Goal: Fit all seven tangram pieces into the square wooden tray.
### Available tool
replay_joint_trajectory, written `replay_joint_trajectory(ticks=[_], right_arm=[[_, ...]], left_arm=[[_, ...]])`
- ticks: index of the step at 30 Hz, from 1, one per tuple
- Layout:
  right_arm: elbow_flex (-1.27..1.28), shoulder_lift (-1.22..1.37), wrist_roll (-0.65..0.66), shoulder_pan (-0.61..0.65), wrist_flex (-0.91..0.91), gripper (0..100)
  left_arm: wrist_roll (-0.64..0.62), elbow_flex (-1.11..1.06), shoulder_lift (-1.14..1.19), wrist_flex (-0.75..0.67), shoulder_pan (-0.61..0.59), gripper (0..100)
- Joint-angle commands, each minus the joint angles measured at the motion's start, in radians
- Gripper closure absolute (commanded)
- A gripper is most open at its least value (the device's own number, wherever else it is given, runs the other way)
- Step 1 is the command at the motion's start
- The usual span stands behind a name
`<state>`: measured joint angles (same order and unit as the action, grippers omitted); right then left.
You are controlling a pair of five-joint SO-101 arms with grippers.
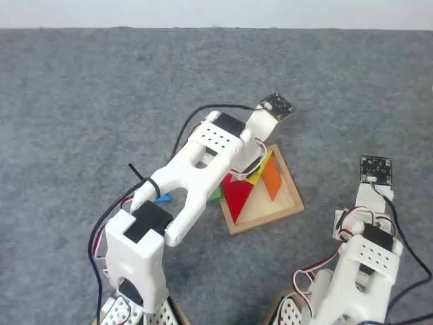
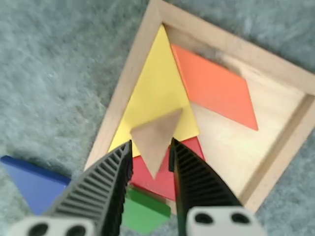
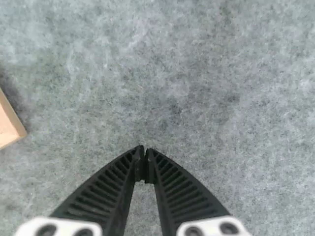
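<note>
The square wooden tray (image 1: 292, 204) (image 2: 288, 147) lies on the grey carpet and holds a yellow triangle (image 2: 153, 96), an orange parallelogram (image 2: 214, 86) (image 1: 272, 178) and a red triangle (image 1: 236, 193) (image 2: 160, 179). My left gripper (image 2: 150, 157) hangs above the tray, part open around a small tan triangle (image 2: 153, 140) held over the yellow and red pieces. A blue piece (image 2: 29, 179) (image 1: 164, 198) and a green piece (image 2: 142, 211) (image 1: 215, 195) lie on the carpet just outside the tray. My right gripper (image 3: 144, 164) is shut with nothing in it, over bare carpet right of the tray.
One corner of the tray (image 3: 7, 125) shows at the edge of the right wrist view. The right arm (image 1: 362, 254) stands at the front right, and the left arm (image 1: 179, 196) stretches across the carpet to the tray. Grey carpet surrounds everything.
</note>
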<state>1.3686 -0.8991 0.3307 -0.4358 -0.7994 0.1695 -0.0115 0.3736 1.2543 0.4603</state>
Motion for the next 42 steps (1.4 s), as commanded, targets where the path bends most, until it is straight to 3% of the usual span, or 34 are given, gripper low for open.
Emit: replay_joint_trajectory(ticks=[1, 10, 30, 42], right_arm=[[-0.038, -0.028, -0.012, 0.013, 0.016, 99.1], [-0.041, -0.03, -0.014, -0.01, 0.018, 99.1], [-0.043, -0.03, -0.014, -0.007, 0.018, 99.1], [-0.043, -0.03, -0.014, -0.008, 0.018, 99.1]], left_arm=[[0.017, 0.064, -0.017, 0.003, -0.021, 88], [0.018, 0.059, -0.006, -0.029, -0.124, 88], [0.031, -0.03, -0.005, -0.06, -0.1, 88], [0.025, -0.062, -0.006, -0.055, -0.005, 88]])
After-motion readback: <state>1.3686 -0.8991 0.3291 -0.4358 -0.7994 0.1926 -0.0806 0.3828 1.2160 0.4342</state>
